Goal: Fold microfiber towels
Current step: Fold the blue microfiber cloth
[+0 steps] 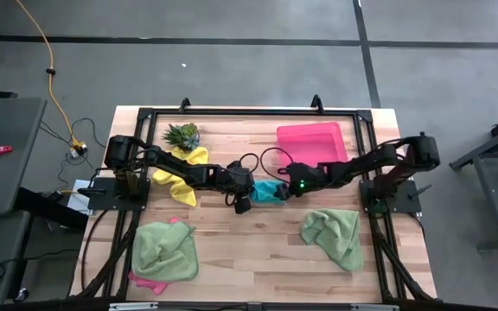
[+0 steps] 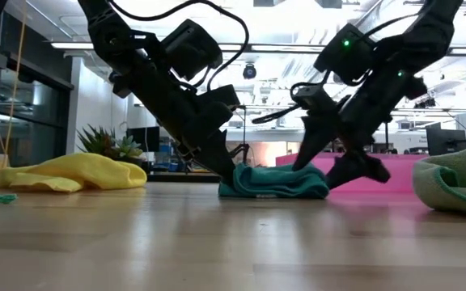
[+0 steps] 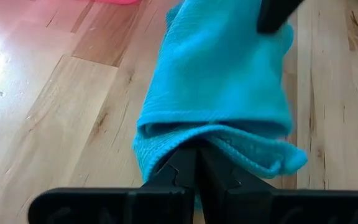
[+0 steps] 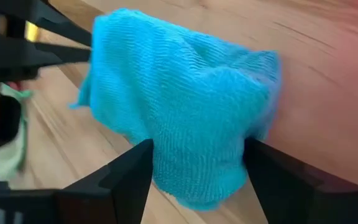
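Observation:
A teal towel (image 1: 269,192) lies bunched on the table's middle, between my two grippers. My left gripper (image 3: 196,163) is shut on its left end. My right gripper (image 4: 197,163) is open, with one finger on each side of the towel's right end (image 2: 318,179). A yellow towel (image 1: 180,173) lies crumpled at the far left. One light green towel (image 1: 164,250) lies at the near left on top of a pink towel (image 1: 145,281). Another light green towel (image 1: 334,233) lies at the near right. My left gripper pinches the teal towel's left end at a folded edge (image 3: 219,140) of several layers, between its two shut fingers. It comes slanting down from the table's left. The towel rests on the table. My right gripper's fingers (image 4: 126,171) flank the towel's right end; I cannot tell whether they touch it.
A pink tray (image 1: 311,142) stands at the far right, just behind my right arm. A small spiky plant (image 1: 182,134) stands at the far left beside the yellow towel. Bare wood lies along the near edge between the two green towels.

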{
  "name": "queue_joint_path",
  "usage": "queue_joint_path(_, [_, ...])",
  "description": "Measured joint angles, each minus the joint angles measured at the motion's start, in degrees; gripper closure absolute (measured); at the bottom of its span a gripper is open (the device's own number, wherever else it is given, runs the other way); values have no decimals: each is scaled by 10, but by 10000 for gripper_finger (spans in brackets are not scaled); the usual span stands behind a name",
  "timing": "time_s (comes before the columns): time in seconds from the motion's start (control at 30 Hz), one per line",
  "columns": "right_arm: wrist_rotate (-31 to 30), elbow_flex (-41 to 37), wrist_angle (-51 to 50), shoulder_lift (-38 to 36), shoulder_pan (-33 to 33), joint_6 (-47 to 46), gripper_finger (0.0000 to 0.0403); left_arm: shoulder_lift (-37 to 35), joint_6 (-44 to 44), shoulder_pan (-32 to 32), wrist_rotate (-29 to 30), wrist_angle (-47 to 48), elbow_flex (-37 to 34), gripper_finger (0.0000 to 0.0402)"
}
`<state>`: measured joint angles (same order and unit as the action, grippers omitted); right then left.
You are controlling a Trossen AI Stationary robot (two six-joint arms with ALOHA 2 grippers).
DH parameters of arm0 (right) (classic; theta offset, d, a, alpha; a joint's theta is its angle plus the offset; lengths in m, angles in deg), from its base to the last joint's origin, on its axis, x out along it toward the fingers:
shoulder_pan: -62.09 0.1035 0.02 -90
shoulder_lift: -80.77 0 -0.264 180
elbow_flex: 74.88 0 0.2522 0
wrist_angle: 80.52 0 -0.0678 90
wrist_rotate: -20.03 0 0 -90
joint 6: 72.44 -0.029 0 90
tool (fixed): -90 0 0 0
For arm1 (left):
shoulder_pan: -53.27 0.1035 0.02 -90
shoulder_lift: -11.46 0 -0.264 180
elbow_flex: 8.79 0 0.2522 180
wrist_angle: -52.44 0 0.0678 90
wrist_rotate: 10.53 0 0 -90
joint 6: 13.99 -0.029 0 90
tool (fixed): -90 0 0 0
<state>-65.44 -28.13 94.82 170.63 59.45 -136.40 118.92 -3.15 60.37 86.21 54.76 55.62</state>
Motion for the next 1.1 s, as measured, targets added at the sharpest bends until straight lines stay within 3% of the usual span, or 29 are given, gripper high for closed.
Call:
queue_joint_path(0.2, [-48,-1,-136,-76,0,-2,165,0,-1,0,0,1,0,401])
queue_joint_path(0.47, [-51,-1,-145,-128,-1,-18,165,0,-10,0,0,0,0,401])
queue_joint_path(0.63, [-67,-1,-170,-112,-1,-46,165,0,-10,0,0,0,0,401])
queue_joint_path(1.1, [-50,2,-38,-5,4,-83,165,0,-10,0,0,-1,0,401])
